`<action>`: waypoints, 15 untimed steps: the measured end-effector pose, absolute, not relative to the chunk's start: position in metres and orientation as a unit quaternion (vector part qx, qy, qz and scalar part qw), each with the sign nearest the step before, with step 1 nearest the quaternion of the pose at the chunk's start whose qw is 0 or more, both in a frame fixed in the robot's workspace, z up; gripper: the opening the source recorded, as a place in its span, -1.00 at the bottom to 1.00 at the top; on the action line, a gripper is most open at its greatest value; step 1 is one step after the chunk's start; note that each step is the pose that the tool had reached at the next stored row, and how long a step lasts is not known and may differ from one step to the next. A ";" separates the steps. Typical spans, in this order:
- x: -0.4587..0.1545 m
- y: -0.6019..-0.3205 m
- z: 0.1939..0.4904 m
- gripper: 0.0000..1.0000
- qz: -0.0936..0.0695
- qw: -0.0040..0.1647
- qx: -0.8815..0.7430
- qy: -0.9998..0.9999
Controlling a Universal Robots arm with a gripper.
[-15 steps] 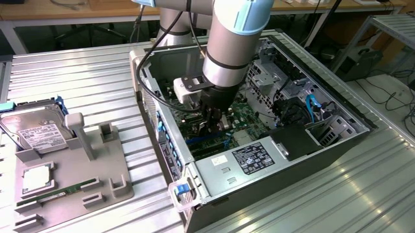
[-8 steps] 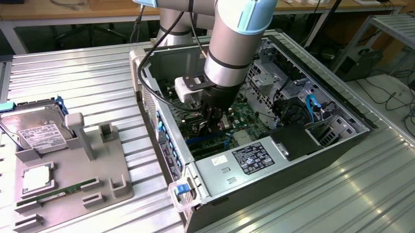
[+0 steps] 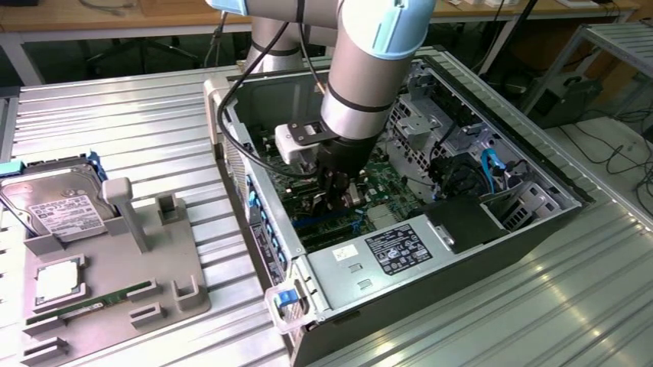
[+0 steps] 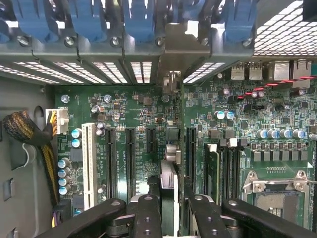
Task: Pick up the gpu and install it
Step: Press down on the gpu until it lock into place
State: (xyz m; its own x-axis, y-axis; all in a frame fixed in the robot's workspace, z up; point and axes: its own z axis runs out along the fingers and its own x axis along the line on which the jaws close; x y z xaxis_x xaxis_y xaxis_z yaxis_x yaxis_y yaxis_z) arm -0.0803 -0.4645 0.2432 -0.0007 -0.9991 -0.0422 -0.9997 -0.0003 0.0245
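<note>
Gripper [image 4: 168, 208] clamped on gpu [image 4: 169, 186], held edge-on over motherboard [image 4: 138, 119] slots, bracket toward rear for seating.

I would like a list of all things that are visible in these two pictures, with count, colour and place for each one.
computer case: one, grey, open, lying on the metal table, the exterior view's right half.
motherboard: one, green, inside the case.
gpu: one, green card seen edge-on, between the fingers, above the motherboard's slots.
expansion slots: several black, one white, on the motherboard.
power supply: one, grey with black label, near end of the case.
hard drive: one, silver with white label, in the parts holder, the exterior view's left.
parts holder: one, grey, on the table.
table: one, ribbed metal.
arm: one, silver with light blue caps, reaching into the case.
fingers: black, closed on the gpu.
</note>
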 end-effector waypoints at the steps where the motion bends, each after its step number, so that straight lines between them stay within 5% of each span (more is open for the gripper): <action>1: -0.080 -0.465 0.243 -0.46 0.024 0.006 -0.707 0.707; 15: -0.080 -0.465 0.229 -0.46 0.025 0.005 -0.707 0.707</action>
